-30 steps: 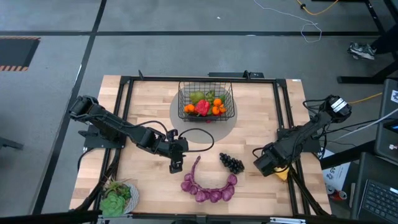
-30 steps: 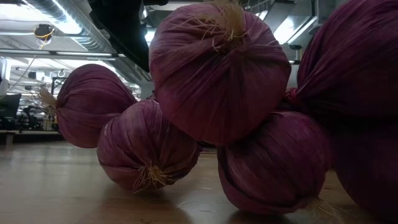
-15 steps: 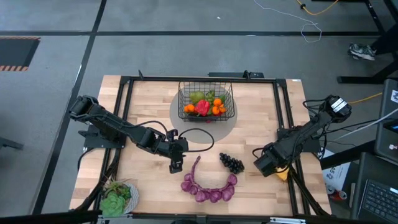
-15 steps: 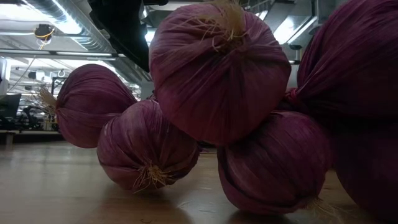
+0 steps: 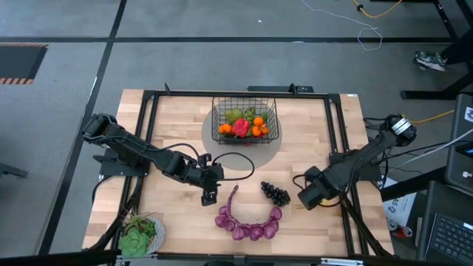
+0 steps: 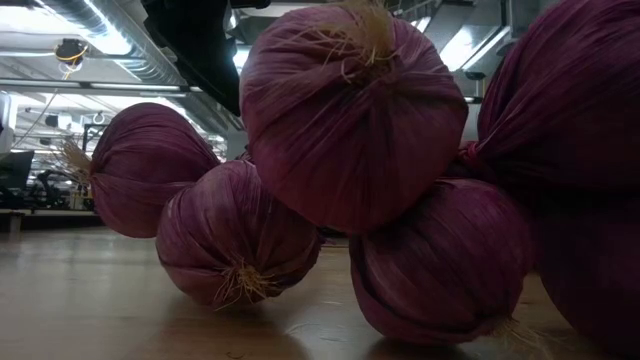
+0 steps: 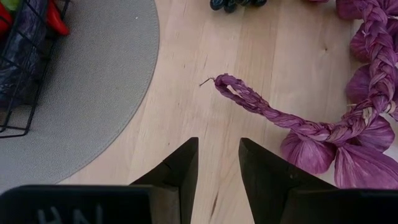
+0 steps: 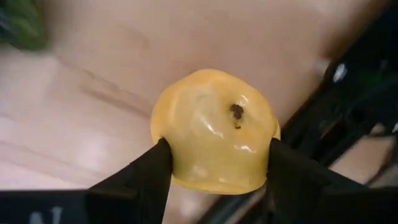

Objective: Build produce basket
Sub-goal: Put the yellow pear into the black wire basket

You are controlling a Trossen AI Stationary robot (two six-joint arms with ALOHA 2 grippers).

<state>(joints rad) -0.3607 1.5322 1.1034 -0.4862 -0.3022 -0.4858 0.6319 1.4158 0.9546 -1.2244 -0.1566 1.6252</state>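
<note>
yellow pear [image 8: 214, 130] gripped in right end effector [image 8: 214, 163], stem end facing camera

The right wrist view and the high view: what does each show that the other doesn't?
Only the right wrist view clearly shows the yellow pear, clamped between the right end effector's fingers. Only the high view shows the basket with produce, the purple string and the left end effector near that string. Both show the wooden table.

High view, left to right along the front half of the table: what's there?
Lettuce plate → left gripper → onion string → dark grapes → right gripper, shut on a yellow pear.
</note>
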